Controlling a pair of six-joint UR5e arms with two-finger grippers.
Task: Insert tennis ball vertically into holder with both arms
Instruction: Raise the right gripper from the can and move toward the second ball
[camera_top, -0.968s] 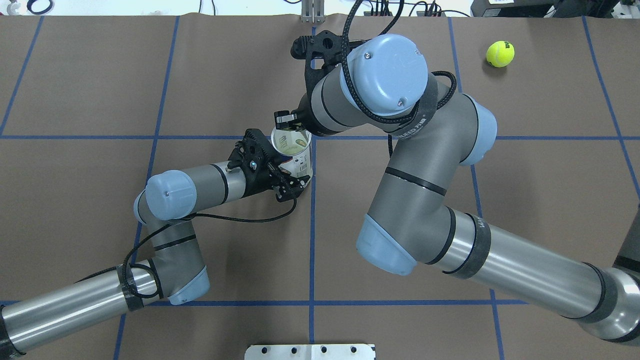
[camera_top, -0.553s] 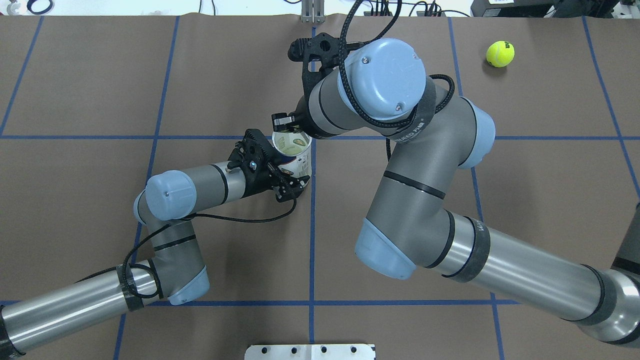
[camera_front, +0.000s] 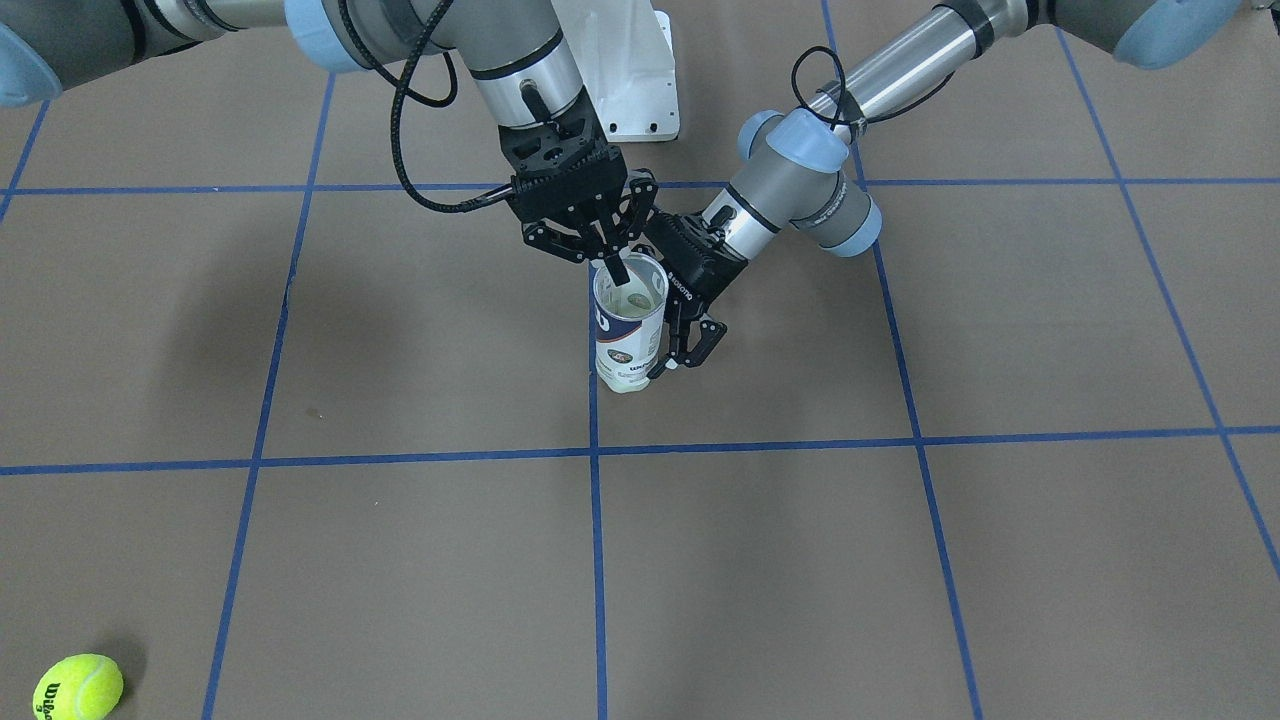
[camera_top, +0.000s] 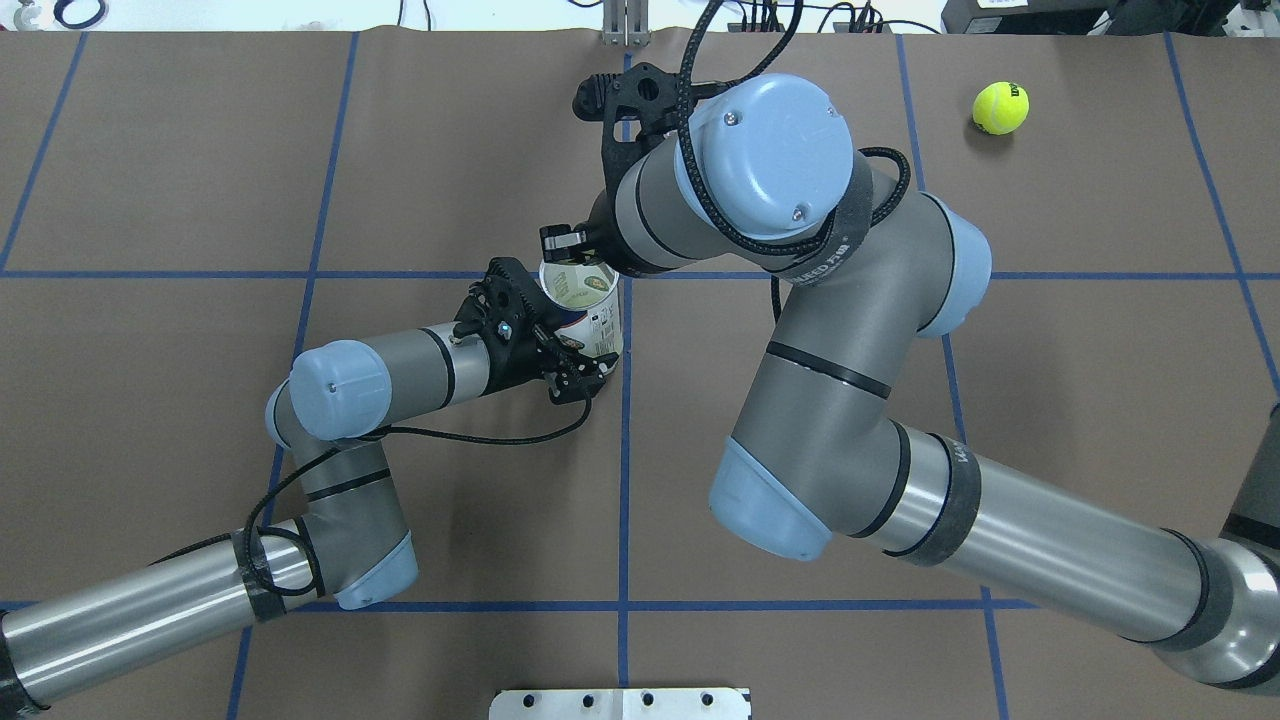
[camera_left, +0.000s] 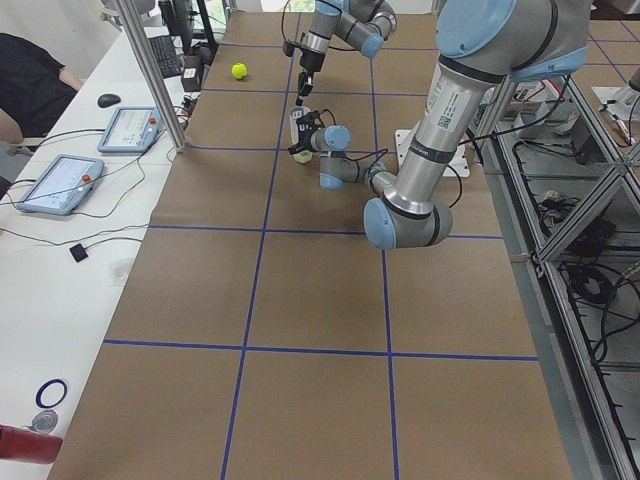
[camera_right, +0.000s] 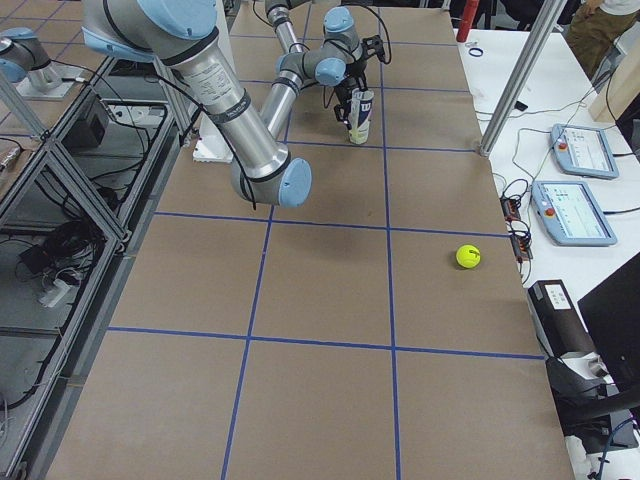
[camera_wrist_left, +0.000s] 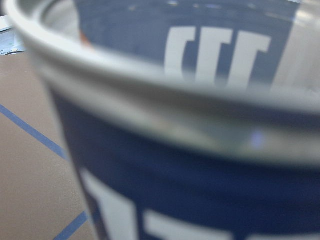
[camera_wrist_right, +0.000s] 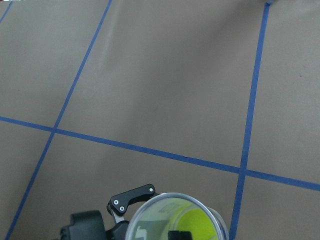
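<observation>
The holder (camera_front: 628, 340), a clear can with a white and navy label, stands upright on the brown table and also shows in the overhead view (camera_top: 590, 318). My left gripper (camera_front: 665, 332) is wide open around its side, low on the can. A yellow-green tennis ball (camera_wrist_right: 200, 224) sits inside the can. My right gripper (camera_front: 608, 262) hangs over the can's mouth with its jaws shut and empty, one fingertip (camera_front: 617, 271) at the rim. A second tennis ball (camera_front: 77, 687) lies far off on the table, and shows in the overhead view (camera_top: 1000, 107).
A white pedestal base (camera_front: 625, 70) stands behind the can at the robot's side. Blue tape lines cross the table. Operator tablets (camera_right: 575, 180) sit on a side bench beyond the table edge.
My right arm and gripper have shifted slightly toward the view's left over the can. The left arm and the can have hardly moved.
</observation>
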